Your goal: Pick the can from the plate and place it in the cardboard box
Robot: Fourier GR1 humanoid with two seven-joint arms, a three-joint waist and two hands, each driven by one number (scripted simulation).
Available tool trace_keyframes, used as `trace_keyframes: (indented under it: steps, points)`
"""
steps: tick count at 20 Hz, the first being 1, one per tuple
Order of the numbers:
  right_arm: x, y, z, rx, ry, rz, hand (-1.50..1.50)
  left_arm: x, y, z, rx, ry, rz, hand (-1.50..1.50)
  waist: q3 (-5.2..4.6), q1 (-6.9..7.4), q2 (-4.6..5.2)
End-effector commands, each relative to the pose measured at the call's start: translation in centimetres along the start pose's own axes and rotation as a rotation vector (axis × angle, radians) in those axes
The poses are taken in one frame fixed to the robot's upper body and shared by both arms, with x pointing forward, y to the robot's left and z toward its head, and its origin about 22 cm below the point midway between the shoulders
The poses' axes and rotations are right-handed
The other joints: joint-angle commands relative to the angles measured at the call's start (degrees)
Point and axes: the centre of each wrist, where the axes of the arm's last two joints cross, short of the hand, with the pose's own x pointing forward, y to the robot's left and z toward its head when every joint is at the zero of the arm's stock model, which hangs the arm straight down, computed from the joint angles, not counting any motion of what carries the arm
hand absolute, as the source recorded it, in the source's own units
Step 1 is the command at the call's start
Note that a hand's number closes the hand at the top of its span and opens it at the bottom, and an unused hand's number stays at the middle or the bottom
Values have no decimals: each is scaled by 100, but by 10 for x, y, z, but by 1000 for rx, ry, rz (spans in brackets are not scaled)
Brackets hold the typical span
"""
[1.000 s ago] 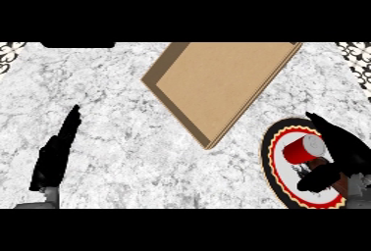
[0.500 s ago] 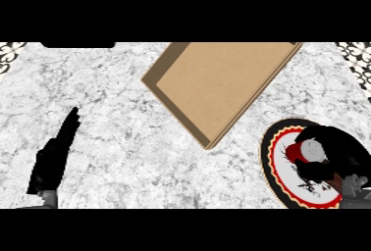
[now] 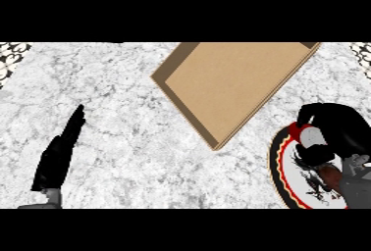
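The can sits at the far right, over the upper part of the plate, and only a strip of its red and white side shows. Going from the left: the left robot hand rests low on the marble table, its fingers straight and pressed together, pointing up and slightly right. It has barely shifted since half a second ago. Past the middle lies the cardboard box, tilted, with one corner pointing down toward the plate; it has not moved. Right of it, the plate with its red and black rim stands just beside that corner, in the same place. The right robot hand is curled around the can from above and from the right, hiding most of it. A second ago the can lay more exposed, with the hand further to the right; now the fingers have closed over it.
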Motion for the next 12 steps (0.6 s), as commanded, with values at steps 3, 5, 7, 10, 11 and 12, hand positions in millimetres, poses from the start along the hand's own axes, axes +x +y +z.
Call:
trace_keyframes:
  steps: [3, 5, 7, 10, 11, 12]
  points:
    - [46, -47, 0, -4, -458, 300, 150, 21, -15, -10, -93, -95, -7, 0, -94, 1202, 285]
    - [53, -63, 1, 5, -595, 374, 150, 27, -22, -13, -128, -122, -11, 0, -60, 1287, 313]
    - [61, -81, 1, -4, -707, 442, 150, 33, -26, -16, -152, -144, -9, 0, -49, 1402, 336]
    - [68, -110, 0, -21, -862, 506, 150, 35, -31, -18, -179, -149, -13, 0, -27, 1422, 359]
    - [66, -123, -1, -25, -908, 502, 150, 37, -33, -18, -187, -149, -18, 0, -12, 1355, 340]
    - [67, -130, -2, -21, -960, 494, 150, 40, -39, -19, -188, -154, -8, 0, -4, 1308, 356]
